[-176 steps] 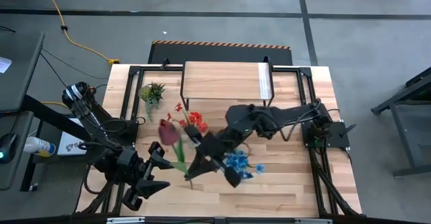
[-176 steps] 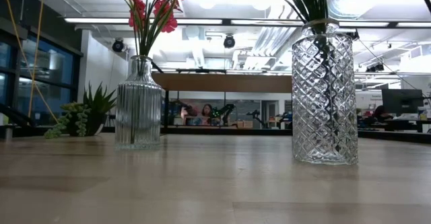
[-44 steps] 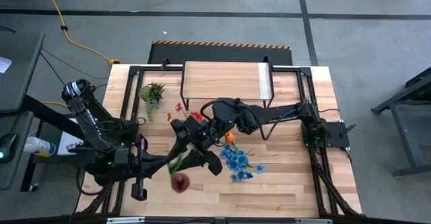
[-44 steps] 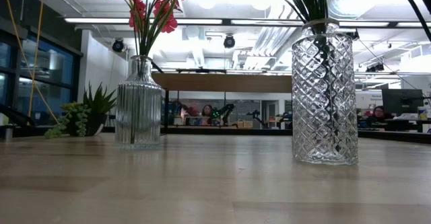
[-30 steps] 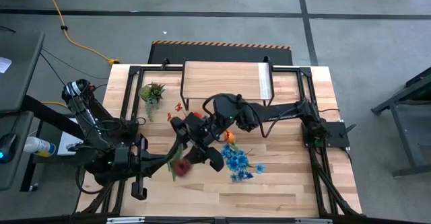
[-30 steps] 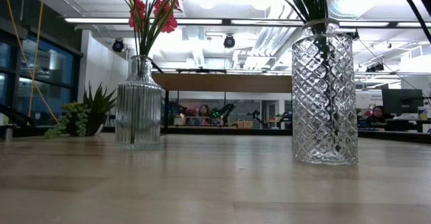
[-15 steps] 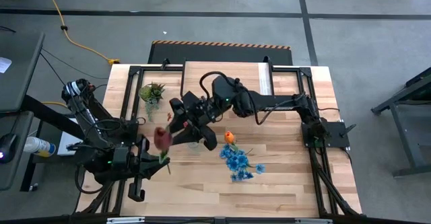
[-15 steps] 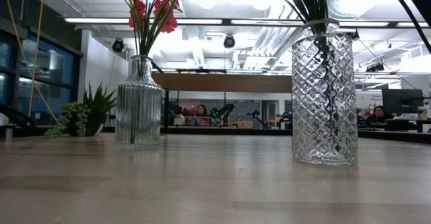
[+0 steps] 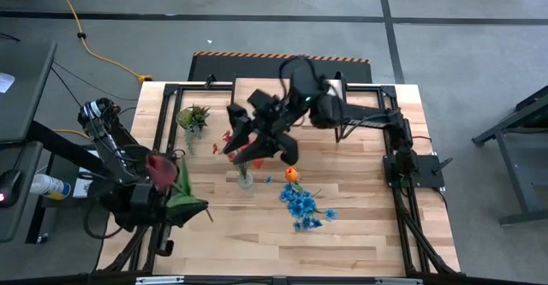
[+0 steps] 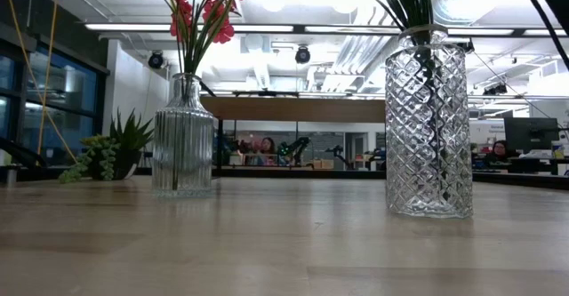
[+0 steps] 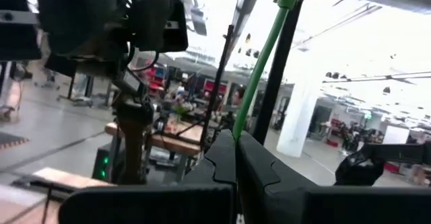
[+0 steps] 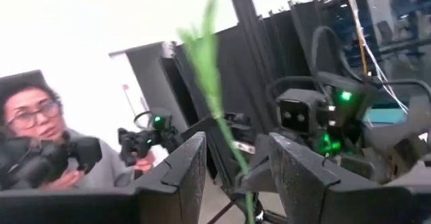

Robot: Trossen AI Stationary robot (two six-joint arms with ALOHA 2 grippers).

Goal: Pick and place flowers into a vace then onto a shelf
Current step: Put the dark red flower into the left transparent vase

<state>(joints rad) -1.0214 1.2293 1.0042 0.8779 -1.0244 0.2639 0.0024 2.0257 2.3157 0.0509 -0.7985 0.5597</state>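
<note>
Front edge of the table [image 9: 368, 234] first: the left gripper [image 11: 236, 150] sits at the lower left of the overhead shot. Its jaws are pressed tight on the green stem of the dark pink bud [image 9: 160, 167], which is lifted clear of the wood, so that flower isn't in a vase yet.

A bit further in, lower middle, the blue cluster [image 9: 301, 206] and orange tulip [image 9: 291, 175] poke out of what looks like the diamond-cut vase [image 10: 428, 123]. Its green stems show in the level view.

Just left of those is the ribbed vase [image 10: 183, 136] with the red cluster [image 10: 197, 12] already in it.

Further back, above centre, the right gripper [image 12: 236, 173] hovers over that ribbed vase. Its jaws are partly spread and a green stem runs up between them. I can't see it being pinched, so I'd call it loose.

Furthest back, top centre, the shelf [image 9: 282, 101] has nothing on it.

My read: three flowers are in vases and the pink bud still has to go in. The whole shelf part hasn't started.
</note>
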